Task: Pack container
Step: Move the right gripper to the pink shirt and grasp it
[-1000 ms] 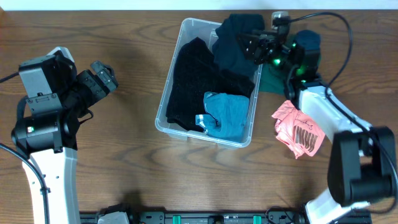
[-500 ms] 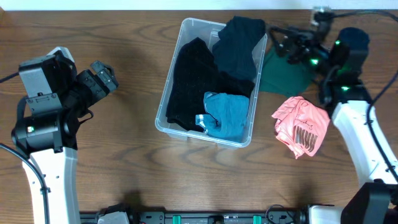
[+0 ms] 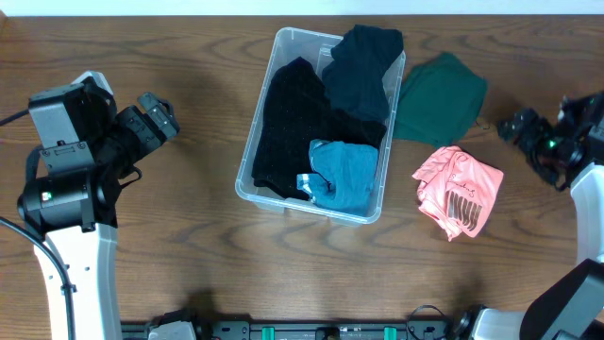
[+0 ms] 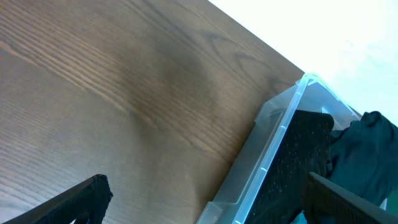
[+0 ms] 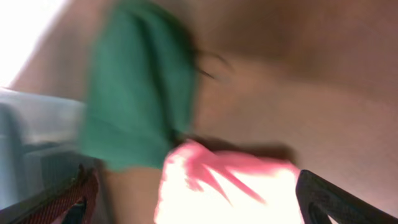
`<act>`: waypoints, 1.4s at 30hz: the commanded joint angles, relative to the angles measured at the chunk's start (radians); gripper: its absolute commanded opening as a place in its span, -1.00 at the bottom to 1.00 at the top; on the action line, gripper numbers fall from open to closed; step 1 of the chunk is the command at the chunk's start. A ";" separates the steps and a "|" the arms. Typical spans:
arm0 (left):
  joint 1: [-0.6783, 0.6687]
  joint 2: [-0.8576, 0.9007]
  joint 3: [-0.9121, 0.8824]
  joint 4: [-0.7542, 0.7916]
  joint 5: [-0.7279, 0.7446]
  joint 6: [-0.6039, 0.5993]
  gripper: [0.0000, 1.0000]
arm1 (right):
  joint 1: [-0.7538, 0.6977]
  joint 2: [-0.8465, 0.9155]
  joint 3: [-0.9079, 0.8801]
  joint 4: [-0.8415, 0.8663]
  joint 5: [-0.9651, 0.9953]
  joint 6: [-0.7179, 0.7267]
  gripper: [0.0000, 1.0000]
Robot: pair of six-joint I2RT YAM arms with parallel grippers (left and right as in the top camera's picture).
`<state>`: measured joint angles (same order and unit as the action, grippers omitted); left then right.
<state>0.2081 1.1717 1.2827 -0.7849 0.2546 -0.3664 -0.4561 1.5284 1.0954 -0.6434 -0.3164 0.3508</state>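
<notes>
The container [image 3: 249, 156], filled with dark and blue clothing, sat on the wooden table [image 3: 189, 246] between the two arms. It lay well to the right of the left gripper [image 3: 162, 115], whose jaws were spread and held nothing. The right gripper [image 3: 514, 126], likewise spread and empty, hung apart from it, with a green cloth [image 3: 439, 94] and a pink cloth [image 3: 458, 189] lying between.

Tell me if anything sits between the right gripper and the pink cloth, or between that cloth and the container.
Nothing visible does. Only table lies between the right gripper and the pink cloth, and between that cloth and the container. The green cloth sits aside, clear of both paths.
</notes>
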 commanded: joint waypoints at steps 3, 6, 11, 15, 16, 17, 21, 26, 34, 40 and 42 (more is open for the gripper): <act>0.005 0.003 0.013 0.000 -0.013 0.006 0.96 | -0.041 0.015 -0.055 -0.056 0.128 -0.072 0.99; 0.005 0.003 0.013 0.000 -0.013 0.006 0.96 | -0.062 0.015 -0.103 -0.068 0.100 -0.079 0.99; 0.005 0.003 0.013 0.000 -0.013 0.006 0.96 | -0.074 0.015 -0.207 -0.032 0.045 -0.079 0.99; 0.005 0.003 0.013 0.000 -0.013 0.006 0.96 | -0.074 0.015 -0.310 0.093 -0.051 -0.105 0.99; 0.005 0.003 0.013 0.000 -0.013 0.006 0.96 | -0.074 0.015 -0.341 0.137 -0.090 -0.105 0.98; 0.005 0.003 0.013 0.000 -0.013 0.006 0.96 | -0.074 0.015 -0.357 0.160 -0.107 -0.105 0.98; 0.005 0.003 0.013 0.000 -0.013 0.006 0.96 | -0.075 0.015 -0.449 0.257 -0.129 -0.081 0.98; 0.005 0.003 0.013 0.000 -0.013 0.006 0.96 | -0.076 0.015 -0.536 0.345 -0.154 -0.040 0.95; 0.005 0.003 0.013 0.000 -0.013 0.006 0.96 | -0.076 0.015 -0.585 0.362 -0.259 -0.037 0.74; 0.005 0.003 0.013 0.000 -0.013 0.006 0.96 | -0.076 0.015 -0.594 0.377 -0.264 -0.037 0.22; 0.005 0.003 0.013 0.000 -0.013 0.006 0.96 | -0.076 0.014 -0.594 0.383 -0.265 -0.037 -0.20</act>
<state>0.2077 1.1717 1.2827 -0.7849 0.2546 -0.3664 -0.5320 1.5089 0.5404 -0.2447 -0.6029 0.2932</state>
